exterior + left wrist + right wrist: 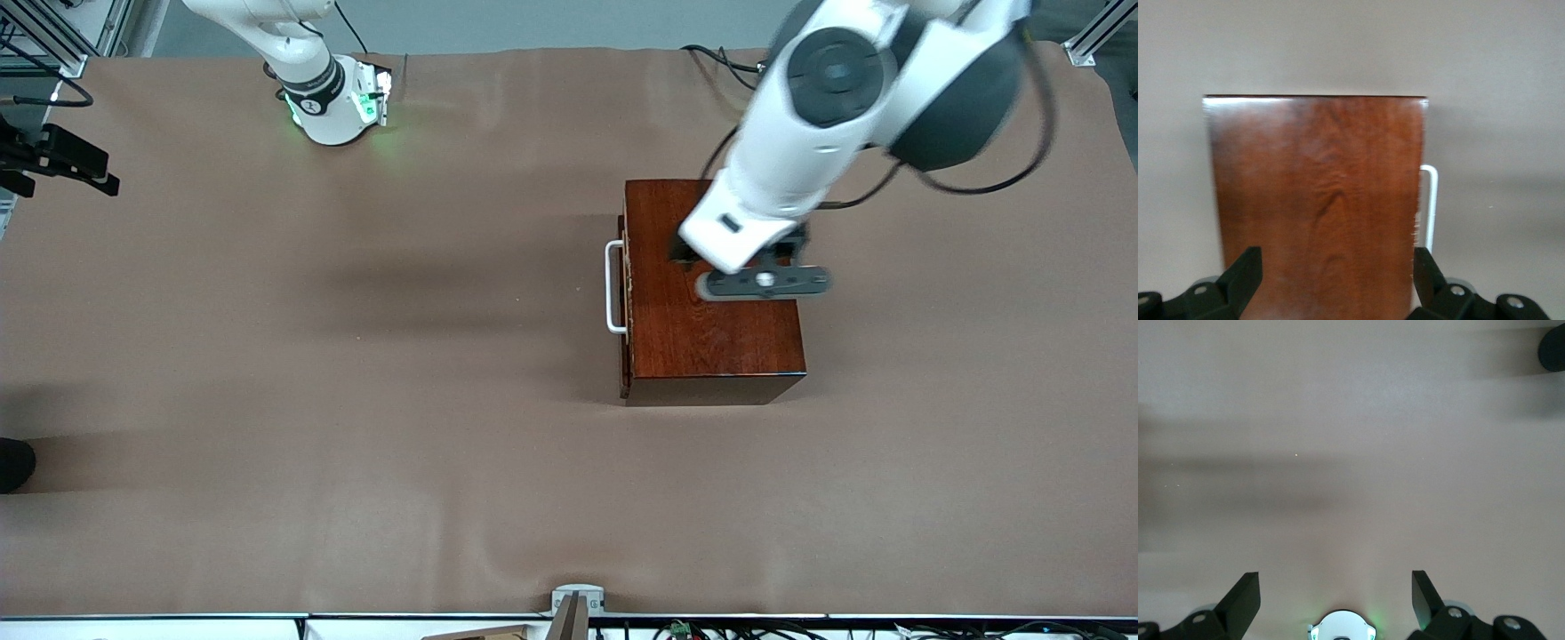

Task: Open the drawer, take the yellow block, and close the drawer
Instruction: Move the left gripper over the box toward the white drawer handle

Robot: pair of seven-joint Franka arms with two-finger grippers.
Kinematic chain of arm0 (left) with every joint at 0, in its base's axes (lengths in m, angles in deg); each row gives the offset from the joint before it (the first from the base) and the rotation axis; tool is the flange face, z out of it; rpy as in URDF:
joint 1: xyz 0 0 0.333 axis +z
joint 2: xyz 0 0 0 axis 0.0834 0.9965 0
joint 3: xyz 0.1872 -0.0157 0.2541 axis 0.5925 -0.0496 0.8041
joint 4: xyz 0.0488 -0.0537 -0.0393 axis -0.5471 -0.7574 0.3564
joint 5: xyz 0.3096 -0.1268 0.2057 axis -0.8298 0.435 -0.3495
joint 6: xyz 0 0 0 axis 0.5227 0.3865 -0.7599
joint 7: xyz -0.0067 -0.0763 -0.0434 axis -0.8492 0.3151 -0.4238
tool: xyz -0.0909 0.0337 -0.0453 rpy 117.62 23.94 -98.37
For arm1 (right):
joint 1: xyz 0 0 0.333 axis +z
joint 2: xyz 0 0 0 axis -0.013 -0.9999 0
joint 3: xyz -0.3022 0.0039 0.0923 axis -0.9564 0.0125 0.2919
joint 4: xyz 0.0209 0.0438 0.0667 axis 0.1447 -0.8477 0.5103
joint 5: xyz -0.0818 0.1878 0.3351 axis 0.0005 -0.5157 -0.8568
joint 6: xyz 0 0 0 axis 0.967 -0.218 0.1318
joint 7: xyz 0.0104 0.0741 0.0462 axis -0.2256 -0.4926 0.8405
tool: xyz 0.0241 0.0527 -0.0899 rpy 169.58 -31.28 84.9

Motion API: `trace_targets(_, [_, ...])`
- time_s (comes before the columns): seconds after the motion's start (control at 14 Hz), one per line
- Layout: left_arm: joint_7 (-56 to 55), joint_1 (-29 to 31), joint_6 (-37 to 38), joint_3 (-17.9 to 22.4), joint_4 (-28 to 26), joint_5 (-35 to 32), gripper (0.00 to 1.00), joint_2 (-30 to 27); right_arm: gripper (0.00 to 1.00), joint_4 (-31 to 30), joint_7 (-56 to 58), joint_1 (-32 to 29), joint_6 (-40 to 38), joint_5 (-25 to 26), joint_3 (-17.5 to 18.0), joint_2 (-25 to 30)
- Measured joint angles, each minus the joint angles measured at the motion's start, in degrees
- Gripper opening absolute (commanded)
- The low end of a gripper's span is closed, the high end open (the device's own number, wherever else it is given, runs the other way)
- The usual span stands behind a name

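On the brown surface, toward the left arm's end, stands the dark reddish-brown wooden box. Its drawer looks fully closed, and the white bar handle faces the right arm's end. The left end effector hangs over the top of the box with its fingers spread wide, holding nothing. The right end effector waits over bare surface near its own base, also with fingers apart and empty. The yellow block is not visible in any view; I judge it is inside the closed drawer. So, as I judge it, no step is done yet: opening the drawer, taking the block and closing all remain.
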Motion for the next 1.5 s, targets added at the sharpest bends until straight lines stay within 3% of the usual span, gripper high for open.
trace_targets(0.28, [-8.36, -5.20, -2.64, 0.97, 3.41, 0.00, 1.00, 4.86, 1.00, 0.00, 0.00, 0.00, 0.00, 0.00, 0.00, 0.00])
trace_targets(0.71, [-21.74, -19.48, -8.01, 9.77, 9.83, 0.00, 1.00, 12.97, 1.00, 0.00, 0.00, 0.00, 0.00, 0.00, 0.00, 0.00])
trace_targets(1.21, [-32.20, -24.07, -16.85, 10.15, 11.24, 0.00, 1.00, 18.44, 1.00, 0.00, -0.01, 0.00, 0.00, 0.00, 0.00, 0.00])
trace_targets(1.5, [-33.43, -26.62, -17.45, 11.95, 11.57, 0.00, 1.00, 19.78, 1.00, 0.00, -0.01, 0.00, 0.00, 0.00, 0.00, 0.00])
